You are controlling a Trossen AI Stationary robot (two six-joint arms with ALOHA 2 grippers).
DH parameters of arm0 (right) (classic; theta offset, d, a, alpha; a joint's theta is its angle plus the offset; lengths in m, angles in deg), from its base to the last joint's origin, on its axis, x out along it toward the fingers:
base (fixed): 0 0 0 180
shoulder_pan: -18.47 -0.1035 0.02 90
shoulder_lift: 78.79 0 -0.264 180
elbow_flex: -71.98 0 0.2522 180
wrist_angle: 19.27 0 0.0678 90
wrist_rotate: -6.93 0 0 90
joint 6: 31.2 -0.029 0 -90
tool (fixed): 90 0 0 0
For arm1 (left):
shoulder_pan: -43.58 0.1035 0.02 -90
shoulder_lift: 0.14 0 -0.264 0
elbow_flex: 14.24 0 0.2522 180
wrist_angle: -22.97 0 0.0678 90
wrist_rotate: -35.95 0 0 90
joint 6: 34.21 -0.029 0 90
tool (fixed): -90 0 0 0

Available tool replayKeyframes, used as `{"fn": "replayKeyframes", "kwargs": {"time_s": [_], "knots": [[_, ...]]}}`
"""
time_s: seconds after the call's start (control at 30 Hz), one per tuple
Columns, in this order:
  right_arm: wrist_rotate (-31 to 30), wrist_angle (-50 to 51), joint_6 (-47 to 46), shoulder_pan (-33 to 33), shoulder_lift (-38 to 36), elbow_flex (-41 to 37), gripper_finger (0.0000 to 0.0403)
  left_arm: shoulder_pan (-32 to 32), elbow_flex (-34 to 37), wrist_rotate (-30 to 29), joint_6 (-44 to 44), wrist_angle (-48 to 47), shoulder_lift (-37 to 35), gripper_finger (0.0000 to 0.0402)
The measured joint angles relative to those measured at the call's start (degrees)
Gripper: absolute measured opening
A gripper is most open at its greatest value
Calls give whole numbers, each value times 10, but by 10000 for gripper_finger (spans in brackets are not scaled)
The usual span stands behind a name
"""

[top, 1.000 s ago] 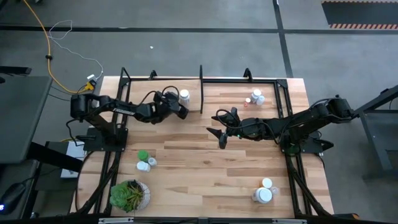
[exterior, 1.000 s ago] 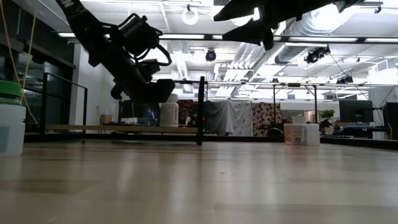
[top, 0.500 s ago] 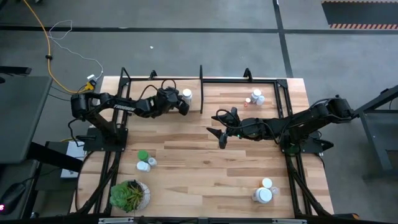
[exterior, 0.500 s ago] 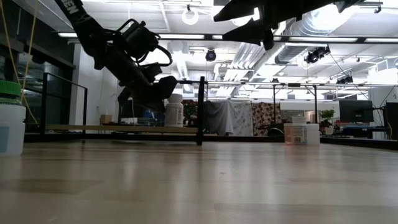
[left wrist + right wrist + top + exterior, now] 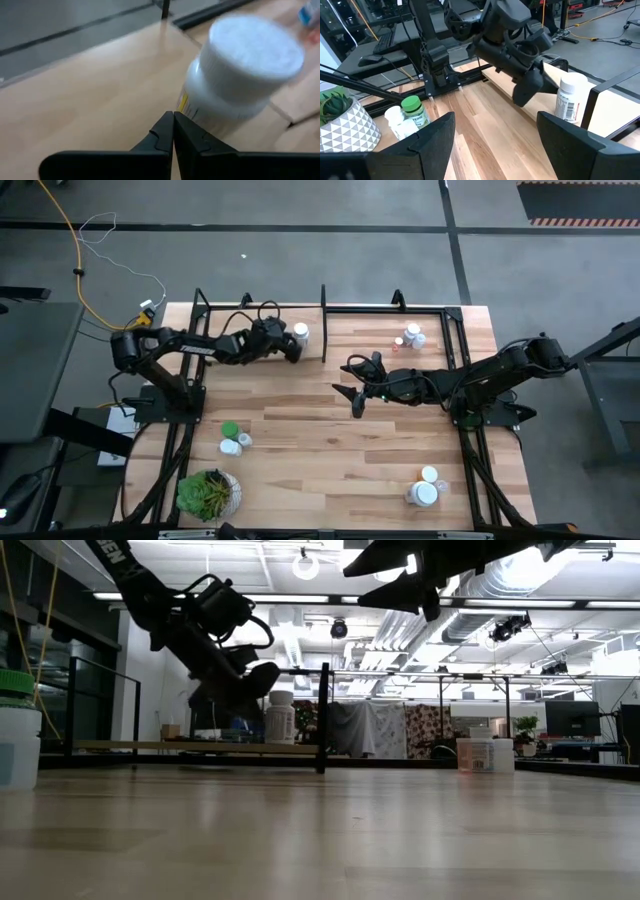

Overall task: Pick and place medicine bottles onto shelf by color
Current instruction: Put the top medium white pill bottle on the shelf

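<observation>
My left gripper [image 5: 291, 350]: clenched on nothing, fingers pressed together, hanging low over the shelf [image 5: 225, 330] at the far left of the desk [image 5: 320, 440].
White bottle [image 5: 299, 332]: stands upright on the shelf just beyond my left gripper's tip, very near it; whether they touch I cannot tell. Its white cap fills much of my left wrist view, just past my shut fingers [image 5: 167, 132].
Black post [image 5: 324, 718]: rises just past that bottle, on the side away from my left gripper.
My right gripper [image 5: 357, 387]: released, fingers spread wide, holding nothing, hovering above the middle of the desk, well apart from every bottle.
Bottles on the far right [image 5: 412, 336]: a small cluster, white with a touch of orange, beyond my right gripper toward the far edge.
Green-capped bottle [image 5: 230, 430]: near the left front of the desk with smaller white bottles [image 5: 236, 444] just beside it, well apart from both grippers.
Potted plant [image 5: 208, 493]: at the left front corner, near that group.
White bottles at the right front [image 5: 424, 488]: two or so close together, well apart from my right gripper.
</observation>
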Motion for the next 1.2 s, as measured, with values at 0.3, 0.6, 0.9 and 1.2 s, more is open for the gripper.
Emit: {"fn": "replayKeyframes", "kwargs": {"time_s": [0.3,0.6,0.9,1.2], "knots": [[0,0,0,0,0,0,273,2,-4,121,27,-41,-16,0],[0,0,0,0,0,0,273,-8,-67,131,17,-82,16,0],[0,0,0,0,0,0,273,8,-99,102,-6,-103,17,0],[0,0,0,0,0,0,273,36,-127,94,-24,-98,47,0]]}}
